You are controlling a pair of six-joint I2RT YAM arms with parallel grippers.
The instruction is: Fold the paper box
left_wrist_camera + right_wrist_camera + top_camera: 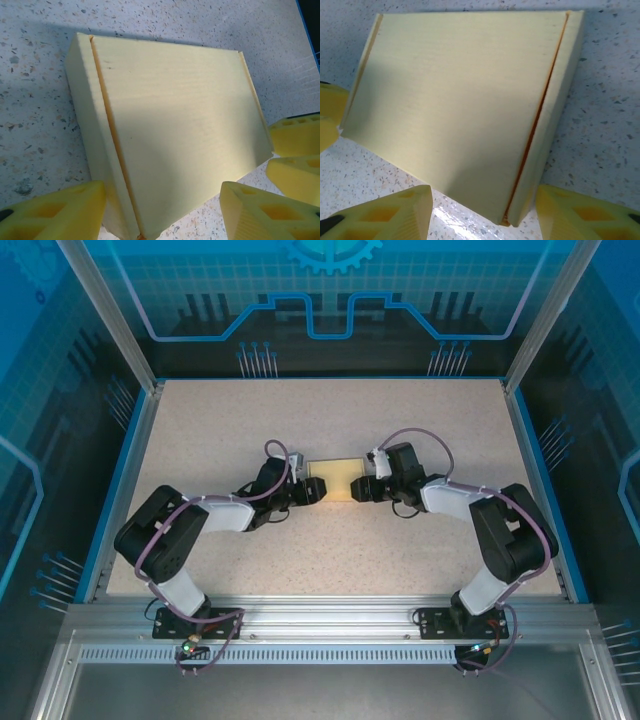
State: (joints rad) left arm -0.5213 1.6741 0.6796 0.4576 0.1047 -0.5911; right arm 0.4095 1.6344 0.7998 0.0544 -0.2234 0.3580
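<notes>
We see the paper box [333, 483] closed at the middle of the desk [330, 420]; left gripper [162, 200] and right gripper [484, 200] flank it, jaws apart.

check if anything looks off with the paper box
Only a small thing: the paper box lies closed on the table, but a thin orange seam gapes along one edge, as if not fully tucked in.

From above and behind the arms [190, 530], my fixed camera looks down over the whole table [200, 420]. My two wrist cameras sit very close, facing the paper box [333, 483] from opposite ends; all three views share it.
</notes>
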